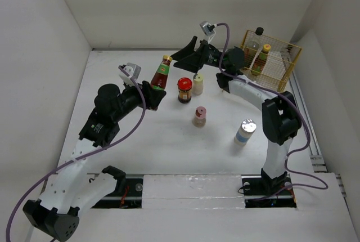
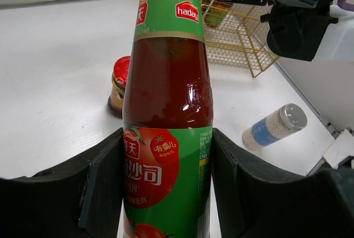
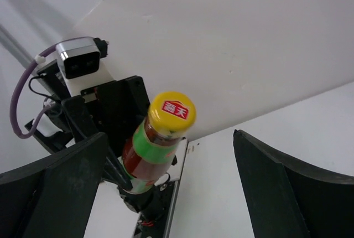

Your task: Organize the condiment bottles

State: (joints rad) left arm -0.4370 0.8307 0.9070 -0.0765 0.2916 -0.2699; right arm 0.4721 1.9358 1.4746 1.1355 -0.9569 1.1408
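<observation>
Left gripper (image 2: 167,163): closed on the ketchup bottle (image 2: 168,77), pads flat against both sides of the lower label. Low grip on the widest section, probably to keep it upright in transit. Right gripper (image 3: 169,155): wide apart, empty, aimed at the bottle's yellow cap. It looks like a handover setup, but that's a guess.

Just beyond the left gripper: red-lidded jar (image 2: 119,86). Further off to its right: silver-lidded bottle (image 2: 274,127). Far right: yellow wire basket (image 2: 238,44).

The ketchup bottle is lifted, not resting on the counter (image 1: 140,140). Basket contents are unclear, maybe two bottles.
</observation>
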